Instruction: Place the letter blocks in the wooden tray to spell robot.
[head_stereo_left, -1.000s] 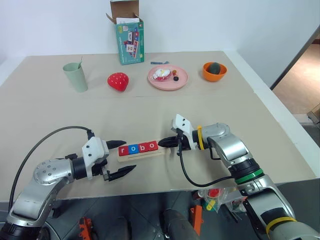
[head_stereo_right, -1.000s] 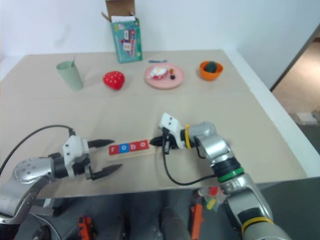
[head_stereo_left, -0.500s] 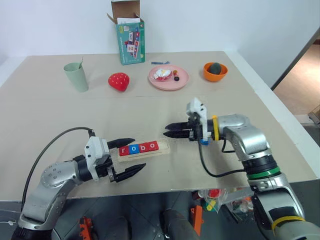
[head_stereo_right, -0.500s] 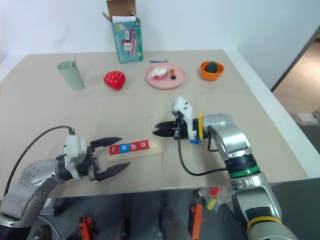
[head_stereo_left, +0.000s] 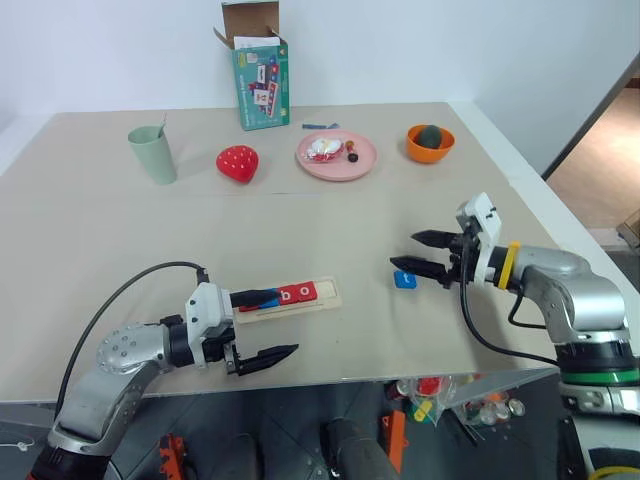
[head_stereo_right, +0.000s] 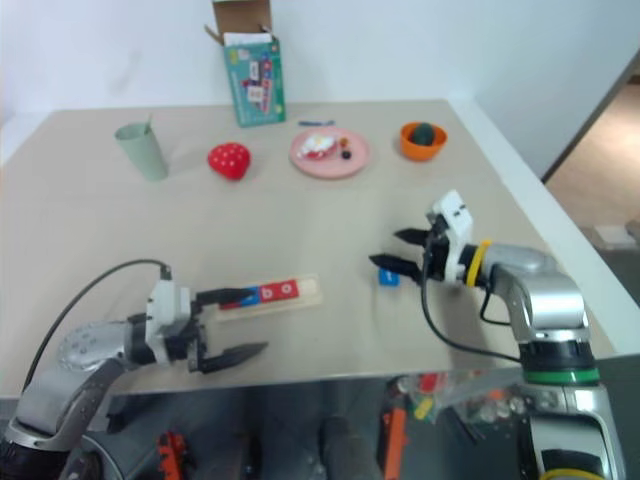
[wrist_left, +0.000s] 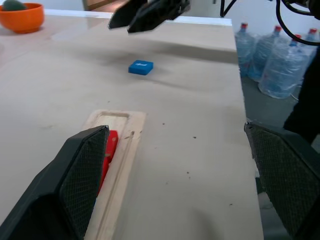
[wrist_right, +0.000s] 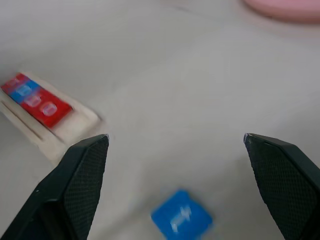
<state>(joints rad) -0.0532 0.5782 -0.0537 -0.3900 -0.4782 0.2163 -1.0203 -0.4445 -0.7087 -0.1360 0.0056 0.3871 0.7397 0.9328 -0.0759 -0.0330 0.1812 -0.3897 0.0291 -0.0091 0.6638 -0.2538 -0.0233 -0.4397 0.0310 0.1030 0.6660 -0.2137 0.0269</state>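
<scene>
I see the wooden tray (head_stereo_left: 290, 298) lying near the front edge of the desk (head_stereo_left: 300, 230), at about 6 o'clock of the scene. Red and blue letter blocks (head_stereo_left: 290, 294) sit in a row in its groove; a "b" and an "o" read clearly on the two blocks at the right, while the left part of the row is hidden behind a black finger. The tray's right end is bare wood (one slot wide, as far as I can judge). My left pincer (head_stereo_left: 262, 326) is spread wide and empty, pointing level along the desk, one finger lying over the tray's left part and the other just inside the front edge at 7 o'clock of the tray.

A single blue block (head_stereo_left: 405, 279) lies flat on the desk at 3 o'clock of the tray, well apart from it; its white letter is too small for me to read. My right pincer (head_stereo_left: 422, 254) is just beside that block at its 2 o'clock, fingers spread, gripping nothing, tips pointing toward the tray.

Along the far side of the desk, from 10 to 2 o'clock, stand a green cup (head_stereo_left: 152, 153), a red strawberry toy (head_stereo_left: 237, 163), a pink plate (head_stereo_left: 362, 160) with small things on it, and an orange bowl (head_stereo_left: 430, 142). An open teal box (head_stereo_left: 260, 88) stands at 12 o'clock.
</scene>
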